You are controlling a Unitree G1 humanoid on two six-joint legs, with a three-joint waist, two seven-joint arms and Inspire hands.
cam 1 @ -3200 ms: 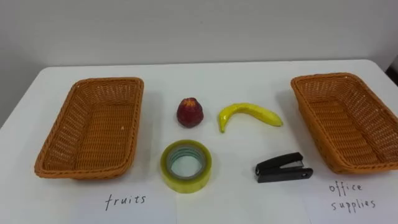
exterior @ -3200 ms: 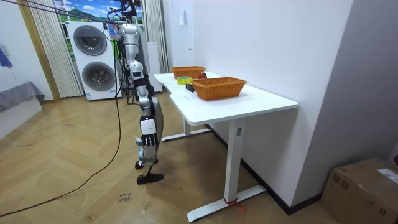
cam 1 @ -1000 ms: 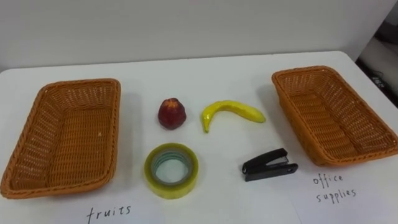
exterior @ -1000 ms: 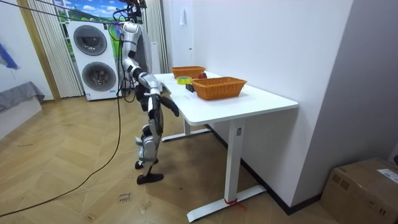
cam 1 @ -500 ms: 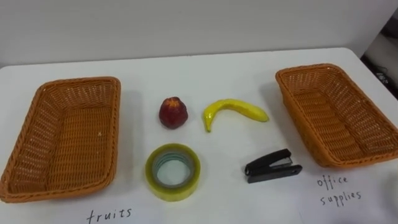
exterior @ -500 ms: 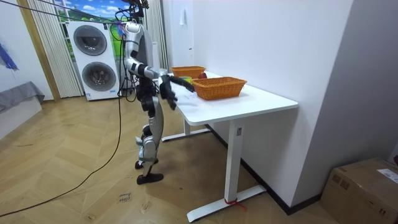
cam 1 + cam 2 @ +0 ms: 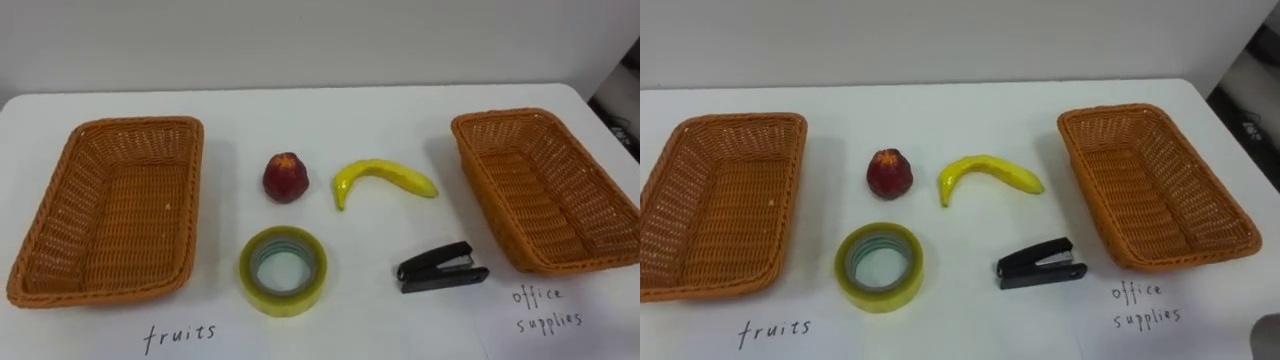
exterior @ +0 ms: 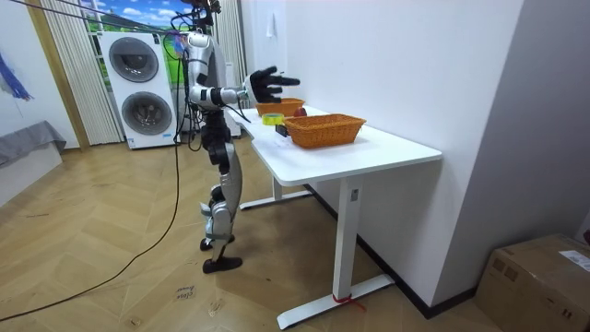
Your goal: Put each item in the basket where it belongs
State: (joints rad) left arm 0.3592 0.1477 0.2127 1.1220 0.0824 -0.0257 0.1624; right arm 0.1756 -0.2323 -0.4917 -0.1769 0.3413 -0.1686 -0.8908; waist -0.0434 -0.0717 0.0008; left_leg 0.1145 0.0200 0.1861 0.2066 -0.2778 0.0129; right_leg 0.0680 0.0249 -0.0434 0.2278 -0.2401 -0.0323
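Note:
On the white table [image 7: 330,115] a red fruit [image 7: 286,177] and a yellow banana [image 7: 383,178] lie side by side in the middle. Nearer to me are a roll of yellowish tape [image 7: 283,270] and a black stapler [image 7: 442,268]. An empty wicker basket [image 7: 105,210] stands at the left above a paper marked fruits [image 7: 180,335]. A second empty wicker basket [image 7: 545,185] stands at the right above a paper marked office supplies [image 7: 545,308]. In the room view I stand at the table's side with my right hand [image 8: 267,85] raised over the table, fingers spread and holding nothing.
A white wall runs close behind the table's far edge. In the room view two washing machines [image 8: 138,88] stand behind me, and a cardboard box [image 8: 544,281] sits on the wooden floor at the room view's right.
My right arm has swung up from my side until the hand is over the table with its fingers spread. The things on the table have not moved; my view has shifted slightly.

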